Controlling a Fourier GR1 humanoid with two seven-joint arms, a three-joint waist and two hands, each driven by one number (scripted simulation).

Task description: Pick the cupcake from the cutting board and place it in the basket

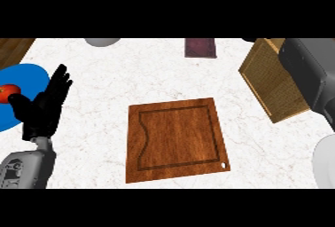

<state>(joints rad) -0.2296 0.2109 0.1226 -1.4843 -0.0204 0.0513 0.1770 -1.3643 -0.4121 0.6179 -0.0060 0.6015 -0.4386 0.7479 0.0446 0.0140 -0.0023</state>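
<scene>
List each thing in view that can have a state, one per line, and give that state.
cutting board: flat on the counter, nothing on it
basket: at the right, tilted, contents not visible
left hand: open, fingers up, resting at the left
blue plate: holds a red fruit
right forearm: over the basket, hand hidden

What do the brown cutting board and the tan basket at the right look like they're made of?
The brown rectangular cutting board looks like wood with a smooth finish: reddish grain streaks and a carved groove near its edge. The tan basket looks woven, perhaps wicker or mesh: a fine dotted weave covers its side.
</scene>
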